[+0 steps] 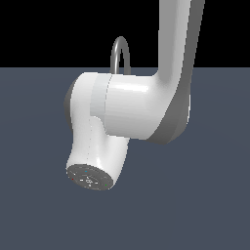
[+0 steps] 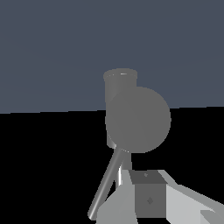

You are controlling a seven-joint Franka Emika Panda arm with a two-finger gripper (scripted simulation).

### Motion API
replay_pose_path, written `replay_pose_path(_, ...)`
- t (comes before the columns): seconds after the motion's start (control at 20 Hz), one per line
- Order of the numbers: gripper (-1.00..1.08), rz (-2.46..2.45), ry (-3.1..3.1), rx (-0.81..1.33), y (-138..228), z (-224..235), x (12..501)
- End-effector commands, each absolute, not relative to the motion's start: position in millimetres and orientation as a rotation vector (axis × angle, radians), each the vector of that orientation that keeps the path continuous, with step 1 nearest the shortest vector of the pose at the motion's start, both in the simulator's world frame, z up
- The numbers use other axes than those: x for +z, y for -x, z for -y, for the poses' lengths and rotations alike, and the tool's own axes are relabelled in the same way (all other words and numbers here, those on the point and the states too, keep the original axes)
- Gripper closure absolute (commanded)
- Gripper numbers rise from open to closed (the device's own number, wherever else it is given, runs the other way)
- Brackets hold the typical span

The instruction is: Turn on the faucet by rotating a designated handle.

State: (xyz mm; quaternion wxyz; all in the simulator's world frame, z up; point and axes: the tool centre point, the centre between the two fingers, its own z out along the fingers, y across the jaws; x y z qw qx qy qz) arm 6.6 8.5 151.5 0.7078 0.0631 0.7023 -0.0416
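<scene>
In the exterior view only the top of the faucet's arched spout (image 1: 120, 52) shows behind my white arm; its base, the handle and my gripper are hidden there. The wrist view shows the faucet (image 2: 136, 119) close up as a short grey cylinder joined to a round grey body. A thin grey rod, apparently the handle (image 2: 106, 183), runs from that body to just beside my gripper (image 2: 148, 199). One dark grey fingertip block (image 2: 149, 192) is visible with pale finger parts on both sides. No gap between the fingers is visible. Whether the fingertip touches the rod is unclear.
My bulky white arm (image 1: 132, 107) fills the middle of the exterior view, with its round joint cap (image 1: 89, 177) hanging low. A flat dark blue-grey floor (image 1: 210, 195) stretches around it, with black background beyond.
</scene>
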Motion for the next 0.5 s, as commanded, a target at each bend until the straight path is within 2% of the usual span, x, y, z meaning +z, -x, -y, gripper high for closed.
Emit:
replay_pose_path(0.0,1.08,-1.560,-0.146,-0.101,-6,-2,148)
replay_pose_path(0.45,1.08,-1.563,-0.152,-0.134,-2,34,118)
